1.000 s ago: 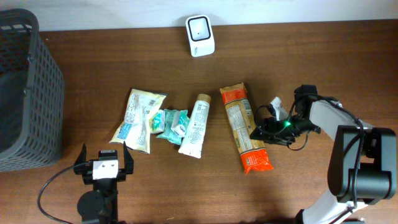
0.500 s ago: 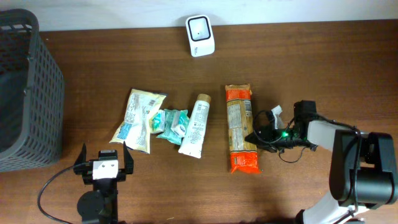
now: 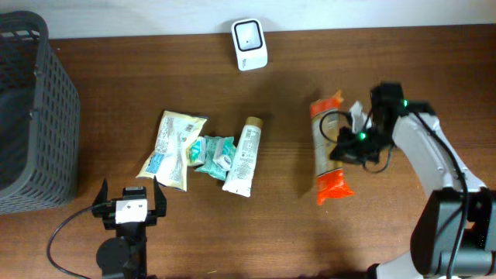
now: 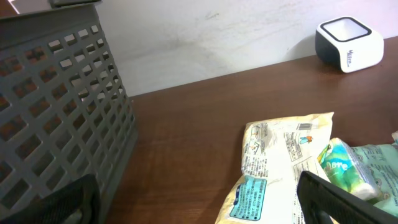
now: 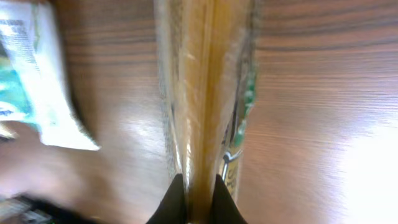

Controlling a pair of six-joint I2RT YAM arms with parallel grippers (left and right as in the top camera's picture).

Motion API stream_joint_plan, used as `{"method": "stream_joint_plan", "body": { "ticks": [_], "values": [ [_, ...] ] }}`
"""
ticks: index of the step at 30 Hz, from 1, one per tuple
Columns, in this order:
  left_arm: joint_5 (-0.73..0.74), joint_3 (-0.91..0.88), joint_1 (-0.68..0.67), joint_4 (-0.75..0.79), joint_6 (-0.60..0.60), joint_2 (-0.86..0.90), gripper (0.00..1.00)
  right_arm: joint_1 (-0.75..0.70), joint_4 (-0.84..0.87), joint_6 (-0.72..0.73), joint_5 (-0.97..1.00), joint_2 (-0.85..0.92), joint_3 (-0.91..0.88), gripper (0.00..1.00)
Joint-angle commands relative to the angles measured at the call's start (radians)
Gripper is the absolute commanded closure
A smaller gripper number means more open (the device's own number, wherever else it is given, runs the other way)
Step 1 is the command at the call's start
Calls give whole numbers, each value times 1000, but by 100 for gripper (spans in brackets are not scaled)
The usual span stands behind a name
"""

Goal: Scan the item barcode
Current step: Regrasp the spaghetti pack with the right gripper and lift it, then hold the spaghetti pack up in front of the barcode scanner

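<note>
My right gripper (image 3: 341, 149) is shut on the long clear pasta packet (image 3: 326, 147) with orange ends, holding it above the table at the right. In the right wrist view the packet (image 5: 205, 93) runs straight up from between my two dark fingertips (image 5: 176, 202), seen edge-on. The white barcode scanner (image 3: 249, 44) stands at the back of the table, well away from the packet. My left gripper (image 3: 130, 206) sits open near the front left with nothing in it; its dark fingers (image 4: 339, 199) frame the lower corners of the left wrist view.
A dark mesh basket (image 3: 31, 116) stands at the far left. A cream snack bag (image 3: 170, 147), a green packet (image 3: 213, 153) and a white tube (image 3: 244, 155) lie side by side in the middle of the table. The scanner (image 4: 348, 43) shows far right in the left wrist view.
My right gripper closed on the pasta packet and lifted it off the table, carrying it right and toward the back. The left arm stayed still.
</note>
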Motion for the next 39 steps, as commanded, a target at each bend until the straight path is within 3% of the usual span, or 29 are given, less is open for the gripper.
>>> {"method": "stream_joint_plan", "body": {
  "ticks": [1, 4, 6, 10, 11, 13, 14, 22, 23, 24, 26, 29, 31, 33, 34, 38, 39],
  "values": [
    [-4, -8, 5, 3, 15, -5, 1, 191, -79, 19, 435, -43, 139, 96],
    [-4, -8, 5, 3, 15, -5, 1, 425, -114, 120, 713, 51, 137, 96],
    [-4, -8, 5, 3, 15, -5, 1, 504, -114, 184, 819, 152, 137, 96],
    [-4, -8, 5, 3, 15, -5, 1, 560, -102, 186, 642, 272, 137, 88],
    [-4, -8, 5, 3, 15, -5, 1, 560, -87, 182, 557, 273, 137, 82],
    [-4, -8, 5, 3, 15, -5, 1, 547, -62, 182, 503, 273, 137, 50],
    [-4, -8, 5, 3, 15, -5, 1, 534, -60, 182, 489, 272, 138, 44],
    [-4, -8, 5, 3, 15, -5, 1, 464, -175, 155, 473, 116, 271, 30],
    [-4, -8, 5, 3, 15, -5, 1, 467, -182, 154, 473, 117, 245, 21],
    [-4, -8, 5, 3, 15, -5, 1, 474, -168, 154, 473, 117, 207, 18],
    [-4, -8, 5, 3, 15, -5, 1, 482, -55, 156, 450, 117, 54, 8],
    [-4, -8, 5, 3, 15, -5, 1, 472, 177, 156, 397, 119, -134, 0],
    [-4, -8, 5, 3, 15, -5, 1, 475, 275, 156, 380, 140, -196, 0],
    [-4, -8, 5, 3, 15, -5, 1, 474, 315, 156, 394, 152, -223, 9],
    [-4, -8, 5, 3, 15, -5, 1, 473, 323, 156, 439, 152, -229, 23],
    [-4, -8, 5, 3, 15, -5, 1, 472, 322, 156, 429, 151, -214, 65],
    [-4, -8, 5, 3, 15, -5, 1, 472, 304, 156, 400, 151, -191, 68]
  ]
}}
